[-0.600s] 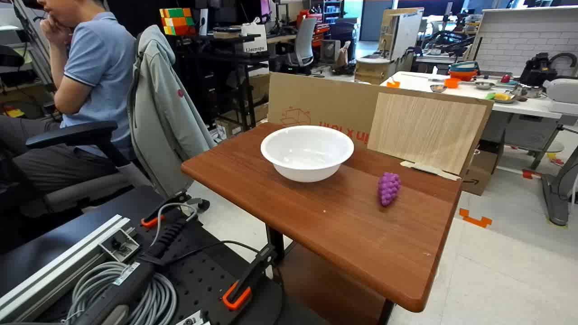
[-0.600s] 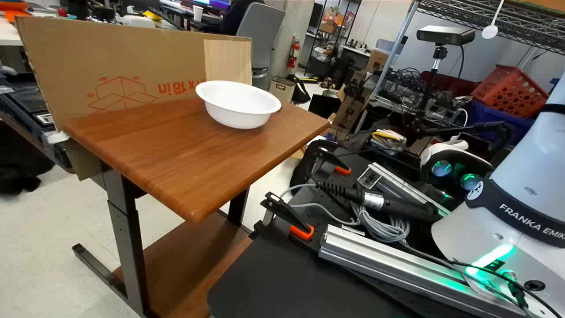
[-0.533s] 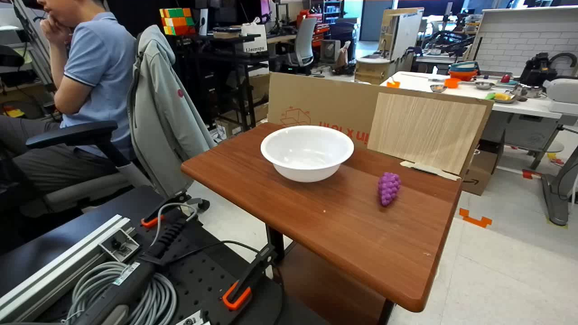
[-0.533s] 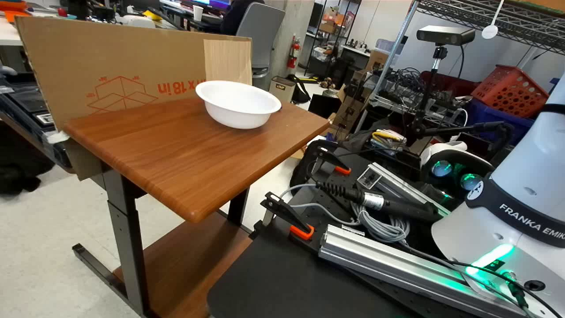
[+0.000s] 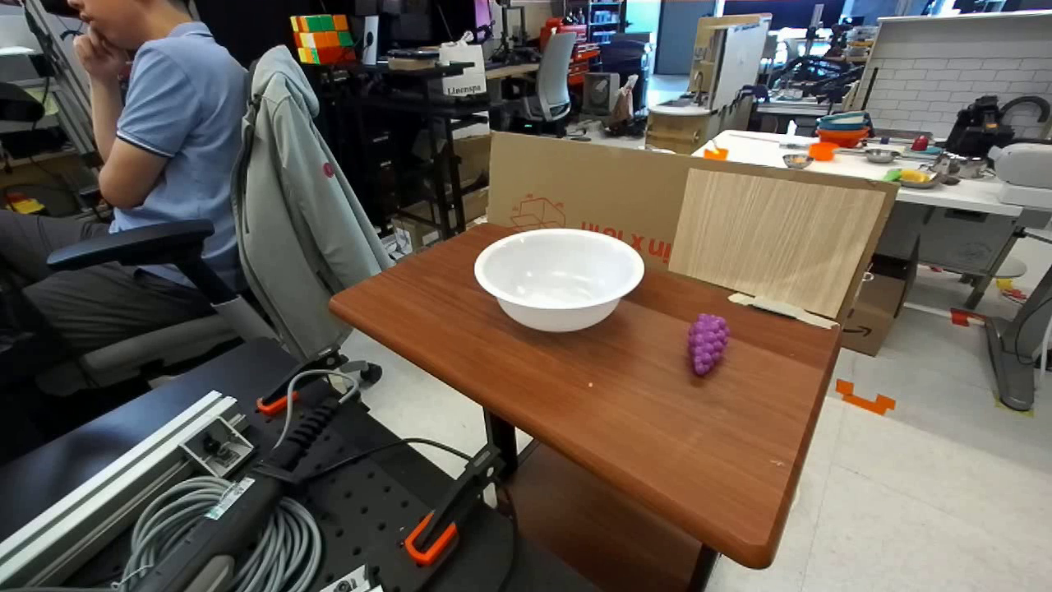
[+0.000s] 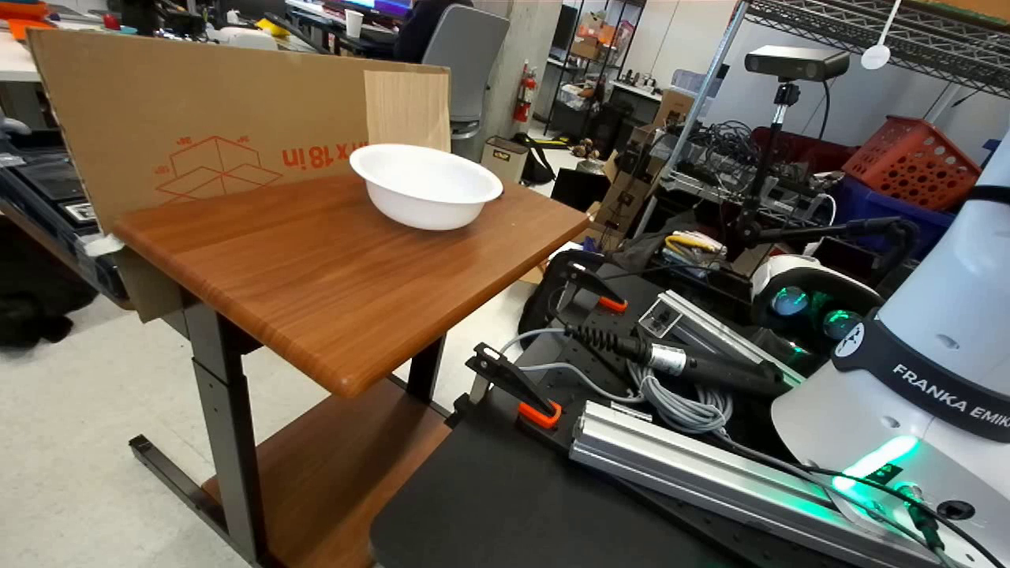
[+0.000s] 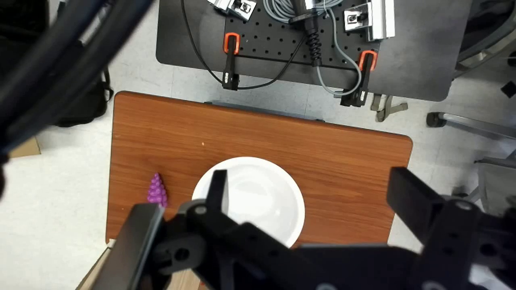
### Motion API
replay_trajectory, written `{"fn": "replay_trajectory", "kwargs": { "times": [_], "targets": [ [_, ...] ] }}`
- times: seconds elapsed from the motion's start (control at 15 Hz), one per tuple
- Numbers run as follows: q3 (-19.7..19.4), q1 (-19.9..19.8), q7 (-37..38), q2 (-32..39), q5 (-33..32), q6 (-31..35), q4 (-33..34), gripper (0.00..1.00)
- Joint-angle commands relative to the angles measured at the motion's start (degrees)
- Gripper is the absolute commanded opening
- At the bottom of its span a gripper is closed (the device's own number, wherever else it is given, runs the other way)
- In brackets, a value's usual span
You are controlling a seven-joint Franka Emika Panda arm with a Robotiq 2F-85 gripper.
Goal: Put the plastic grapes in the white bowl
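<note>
On the table (image 5: 641,411), grapes (image 5: 708,344) as before.

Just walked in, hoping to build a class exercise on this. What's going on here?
A robot arm is meant to put the plastic grapes in the white bowl, but it is handling neither at the moment. Its hand, in the wrist view, is open and holds nothing. The grapes lie on the brown table beside the bowl, not touching it, so the task isn't done yet. A seated person nearby faces away.
</note>
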Motion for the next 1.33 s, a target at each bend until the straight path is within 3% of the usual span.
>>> {"fn": "replay_trajectory", "kwargs": {
  "times": [0.0,0.13,0.33,0.67,0.93,1.27],
  "targets": [
    [-1.7,1.3,-6.6,1.2,-0.1,0.6,0.9,1.00],
    [-4.9,1.2,-13.0,4.1,4.1,0.3,3.3,1.00],
    [-8.7,-1.3,-12.7,9.3,8.4,0.0,6.2,1.00],
    [-9.7,-5.5,-0.5,17.6,7.1,16.1,5.5,1.00],
    [-9.0,-6.3,11.2,25.0,1.7,28.7,5.2,1.00],
    [-10.8,-6.3,26.9,33.6,-3.6,31.1,9.1,1.00]
  ]
}}
